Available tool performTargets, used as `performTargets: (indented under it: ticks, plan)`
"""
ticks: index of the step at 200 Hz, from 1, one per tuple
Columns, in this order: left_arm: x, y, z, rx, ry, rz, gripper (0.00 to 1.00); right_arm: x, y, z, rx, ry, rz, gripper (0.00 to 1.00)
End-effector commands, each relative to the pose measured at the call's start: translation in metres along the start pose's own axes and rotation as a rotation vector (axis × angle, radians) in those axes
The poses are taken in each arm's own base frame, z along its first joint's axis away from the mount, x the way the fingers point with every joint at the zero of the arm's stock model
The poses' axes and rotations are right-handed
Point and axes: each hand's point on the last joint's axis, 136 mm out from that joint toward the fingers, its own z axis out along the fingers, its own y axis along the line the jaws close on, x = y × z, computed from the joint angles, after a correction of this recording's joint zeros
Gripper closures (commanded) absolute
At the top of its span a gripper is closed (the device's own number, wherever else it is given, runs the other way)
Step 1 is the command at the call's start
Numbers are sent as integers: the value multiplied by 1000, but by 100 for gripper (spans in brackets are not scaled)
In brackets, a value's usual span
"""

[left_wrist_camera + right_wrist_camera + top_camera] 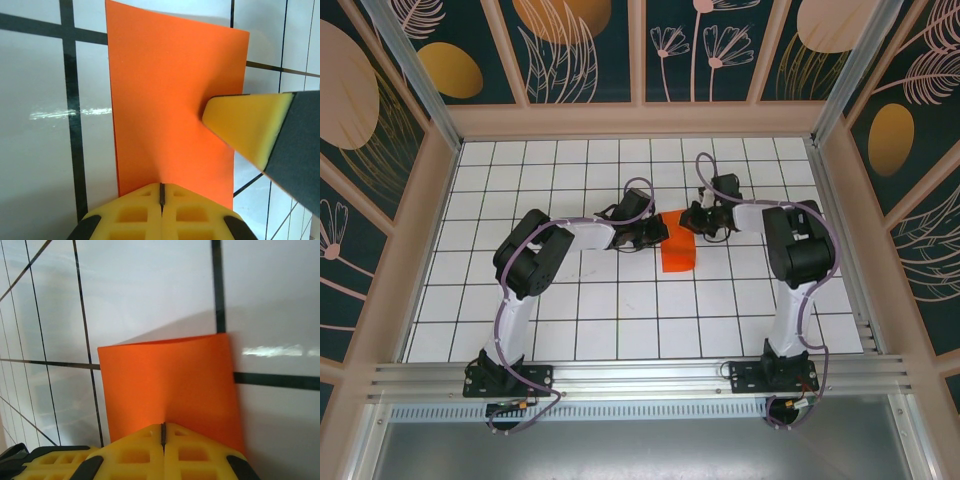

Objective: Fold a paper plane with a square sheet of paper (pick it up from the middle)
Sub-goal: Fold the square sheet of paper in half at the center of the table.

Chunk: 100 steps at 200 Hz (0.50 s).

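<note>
Holding down the square sheet of paper at its nine o'clock edge, the left arm's fingers are pressed together on it. It sits mid-counter as a narrow orange rectangle, seemingly doubled once. Near its one o'clock corner the right arm's fingers press down on it too. By my judgement only the first centre fold is in hand; nose and wing folds are left, and there is no dart shape.

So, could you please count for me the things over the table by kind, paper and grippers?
Orange paper: 1
Grippers: 2, the left gripper and the right gripper, each shut and pressing on the paper
Total: 3
</note>
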Motion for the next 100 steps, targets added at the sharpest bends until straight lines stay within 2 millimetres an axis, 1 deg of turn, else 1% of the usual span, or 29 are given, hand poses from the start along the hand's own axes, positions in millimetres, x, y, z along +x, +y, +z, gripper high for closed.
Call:
performTargets:
  ticks: [1,18,34,46,72,85,100]
  plan:
    - [58,123,12,-371,137,-101,100,-23,-37,-8,110,-63,16,100]
    - [60,126,11,-376,138,-103,100,-34,-51,-14,142,-93,26,100]
    - [61,127,12,-373,142,-106,100,-44,-49,-19,132,-109,24,100]
    - [61,126,12,-371,142,-105,100,-50,-40,-23,111,-121,8,100]
    - [60,125,12,-369,140,-102,100,-55,-8,-34,42,-142,-35,100]
    - [60,126,12,-370,140,-103,100,-50,6,-36,18,-139,-57,100]
    - [60,126,12,-370,140,-102,100,-38,19,-30,-11,-105,-74,100]
